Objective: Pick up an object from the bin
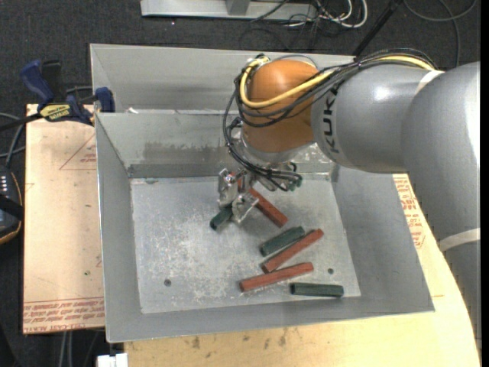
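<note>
Where the tool [234, 202] hangs, a dark green bar [221, 219] slants down-left.

Moderately bright, even light from above, with no hard-edged shadows. The bare metal of the grey bin [176, 243] shows a dull, mottled sheen, lighter towards the middle. Its back wall carries a darker smeared band of reflection. The silver arm [397, 113] takes a broad soft highlight along its upper curve and falls to grey shade on its underside. The orange cover [279, 102] has a mild gloss on top, no blown-out glare. The tool [235, 201] sits in the shade beneath that cover, the darkest patch inside the bin. The red and dark green bars [293, 251] throw only thin, short shadows close against their edges. The dark floor [76, 21] around the bin reads dim.
</note>
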`<state>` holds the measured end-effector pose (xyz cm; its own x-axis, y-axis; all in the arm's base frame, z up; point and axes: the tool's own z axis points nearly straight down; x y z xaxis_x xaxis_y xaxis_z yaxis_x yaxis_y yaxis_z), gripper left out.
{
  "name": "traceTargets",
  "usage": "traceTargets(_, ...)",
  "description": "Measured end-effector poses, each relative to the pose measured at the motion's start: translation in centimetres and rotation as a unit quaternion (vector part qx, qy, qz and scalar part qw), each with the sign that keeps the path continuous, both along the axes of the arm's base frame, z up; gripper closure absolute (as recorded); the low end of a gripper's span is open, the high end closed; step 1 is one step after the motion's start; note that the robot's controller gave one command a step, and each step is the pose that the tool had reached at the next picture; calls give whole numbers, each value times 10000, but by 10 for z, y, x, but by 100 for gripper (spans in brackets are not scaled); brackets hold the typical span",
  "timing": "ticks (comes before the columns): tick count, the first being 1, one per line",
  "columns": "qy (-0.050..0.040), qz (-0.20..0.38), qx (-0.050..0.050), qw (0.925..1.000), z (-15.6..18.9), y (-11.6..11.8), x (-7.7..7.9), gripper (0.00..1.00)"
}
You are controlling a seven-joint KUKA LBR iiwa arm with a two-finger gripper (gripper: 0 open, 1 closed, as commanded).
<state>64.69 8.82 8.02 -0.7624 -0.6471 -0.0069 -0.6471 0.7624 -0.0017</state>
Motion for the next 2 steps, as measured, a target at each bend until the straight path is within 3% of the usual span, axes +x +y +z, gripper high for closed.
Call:
traceTargets(1,0,0,1,10000,0,0,0,100)
traceTargets(2,1,-157,-1,9999,151,20,1,100)
